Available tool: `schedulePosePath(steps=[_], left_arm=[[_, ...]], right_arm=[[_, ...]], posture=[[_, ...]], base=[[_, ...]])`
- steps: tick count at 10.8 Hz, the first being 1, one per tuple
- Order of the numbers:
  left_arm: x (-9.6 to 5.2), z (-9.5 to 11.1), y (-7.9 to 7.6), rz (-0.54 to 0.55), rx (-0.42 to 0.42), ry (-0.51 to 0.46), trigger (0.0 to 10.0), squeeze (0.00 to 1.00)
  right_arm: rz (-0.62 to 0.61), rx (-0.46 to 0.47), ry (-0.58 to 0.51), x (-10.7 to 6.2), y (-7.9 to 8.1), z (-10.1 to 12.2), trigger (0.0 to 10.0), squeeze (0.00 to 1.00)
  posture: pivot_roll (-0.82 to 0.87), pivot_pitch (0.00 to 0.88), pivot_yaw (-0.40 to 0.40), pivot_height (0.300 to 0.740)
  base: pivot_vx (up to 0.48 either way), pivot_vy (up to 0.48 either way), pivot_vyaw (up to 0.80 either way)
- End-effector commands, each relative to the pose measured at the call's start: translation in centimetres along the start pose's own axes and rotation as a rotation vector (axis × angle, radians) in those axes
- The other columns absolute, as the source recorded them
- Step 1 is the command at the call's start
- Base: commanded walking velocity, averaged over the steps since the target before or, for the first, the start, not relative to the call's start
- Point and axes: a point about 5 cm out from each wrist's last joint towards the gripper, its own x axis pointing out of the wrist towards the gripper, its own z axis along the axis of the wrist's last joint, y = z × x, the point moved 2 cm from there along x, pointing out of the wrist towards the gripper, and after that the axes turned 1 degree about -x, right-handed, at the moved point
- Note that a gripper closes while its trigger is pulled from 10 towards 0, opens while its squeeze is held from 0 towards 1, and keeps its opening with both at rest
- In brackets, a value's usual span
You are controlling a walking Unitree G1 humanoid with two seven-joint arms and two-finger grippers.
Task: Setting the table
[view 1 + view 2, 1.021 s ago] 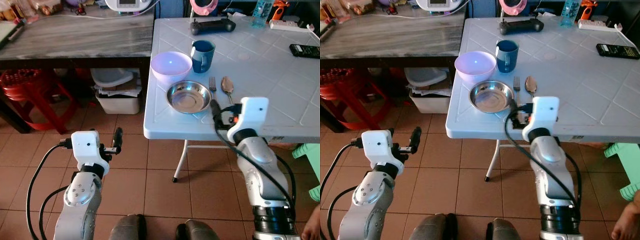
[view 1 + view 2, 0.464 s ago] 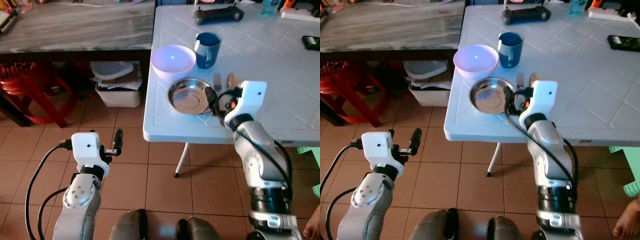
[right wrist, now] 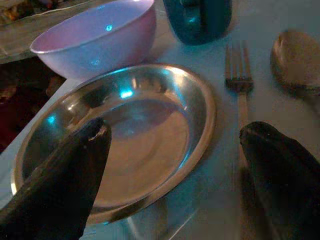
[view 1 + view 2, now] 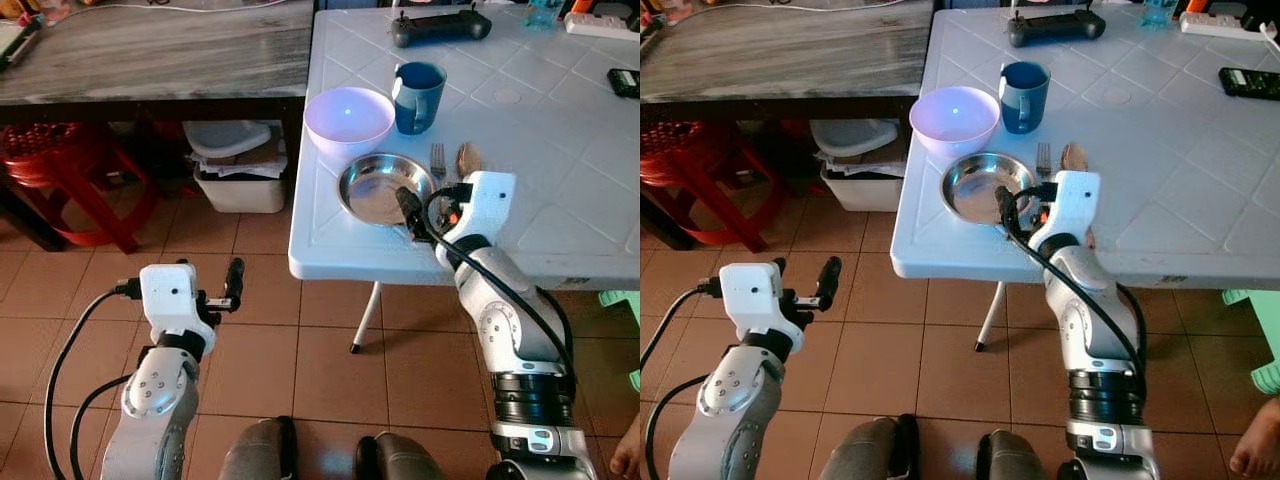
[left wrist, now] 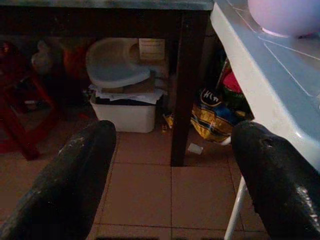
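Right wrist view is showing the round, shiny steel plate (image 3: 130,145) lying near the white counter's (image 4: 560,150) front corner, the right hand (image 3: 170,170) hovering over it with fingers spread wide. A glossy lilac bowl (image 4: 349,118) and dark blue mug (image 4: 417,83) are sitting just behind the plate, a metal fork (image 4: 438,160) and spoon (image 4: 467,160) beside it. Terracotta floor tiles (image 4: 300,350) are lying below, where the left hand (image 5: 170,165) is hanging open beside the counter.
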Motion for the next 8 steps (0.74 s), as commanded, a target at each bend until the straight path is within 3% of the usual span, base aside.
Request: schedulePosePath(steps=[1,5,6,8], left_arm=[[-0.3,0.0,0.3,0.005,0.012,0.009,10.0,0.00],[-0.3,0.1,0.3,0.002,0.015,0.010,10.0,0.00],[-0.3,0.1,0.3,0.002,0.015,0.011,10.0,0.00],[-0.3,0.1,0.3,0.003,0.014,0.011,10.0,0.00]], right_arm=[[0.024,0.024,0.011,0.2,0.5,0.1,10.0,0.00],[0.089,0.074,0.072,0.2,2.0,-0.8,10.0,0.00],[0.086,0.071,0.081,0.4,2.2,-0.8,6.2,0.00],[0.050,0.126,0.113,0.3,1.7,-1.4,0.0,0.00]], posture=[[0.03,0.177,0.073,0.740],[0.03,0.182,0.074,0.740],[0.03,0.182,0.074,0.740],[0.03,0.185,0.072,0.740]], base=[[0.000,0.000,0.00],[0.000,0.000,0.00],[0.000,0.000,0.00],[0.000,0.000,0.00]])
